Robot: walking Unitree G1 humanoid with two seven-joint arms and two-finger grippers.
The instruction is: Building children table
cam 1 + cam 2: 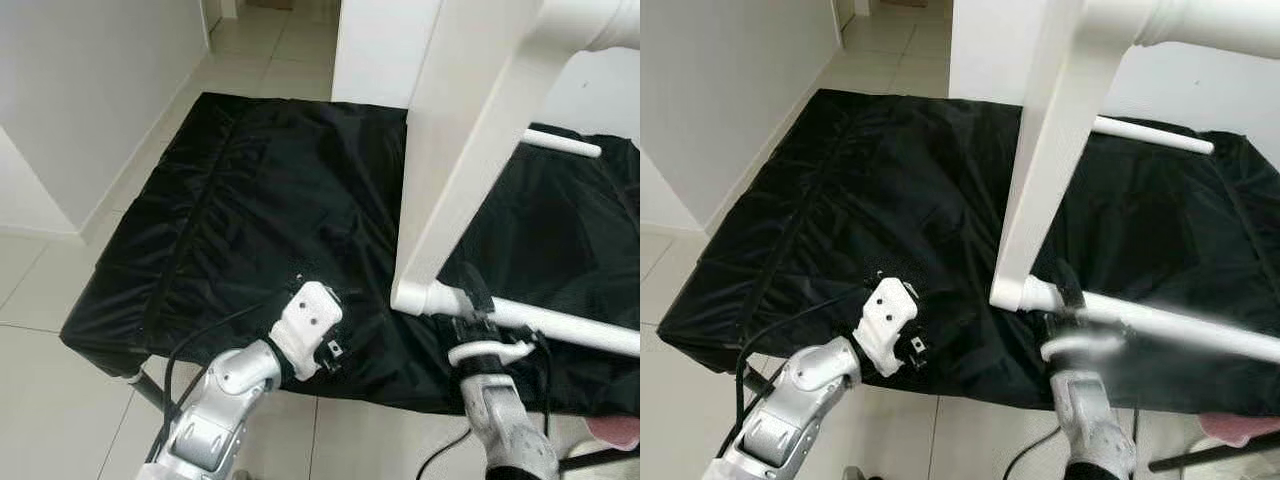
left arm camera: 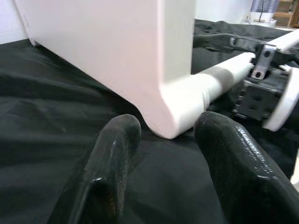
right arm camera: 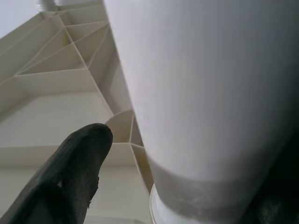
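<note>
A white table top (image 1: 470, 140) stands on its edge on a black sheet (image 1: 250, 200) spread over a work table (image 1: 40, 290). Its lower corner rests on the sheet, and its upper part runs out of frame. A white leg (image 1: 560, 325) sticks out sideways from that lower corner, toward the robot's right, and is cut off at the picture's edge. A second leg (image 1: 560, 143) juts out higher up, behind the top, and a third (image 1: 1230, 22) at the very top is only partly seen.

The right gripper (image 1: 478, 300) is at the lower leg just beside the corner. In the right wrist view one black finger (image 3: 70, 177) lies beside the leg (image 3: 210, 93), with the top's ribbed underside (image 3: 60, 70) behind; the other finger is hidden by the leg at the frame's corner, so the grip looks closed around the leg. In the right eye view this arm is blurred.

The left gripper (image 2: 168, 154) hovers low over the sheet near the corner, apart from it, its fingers (image 2: 112, 163) spread and holding nothing. From the head its fingers are hard to make out against the black sheet.

A white wall (image 1: 90, 90) stands at the left.
</note>
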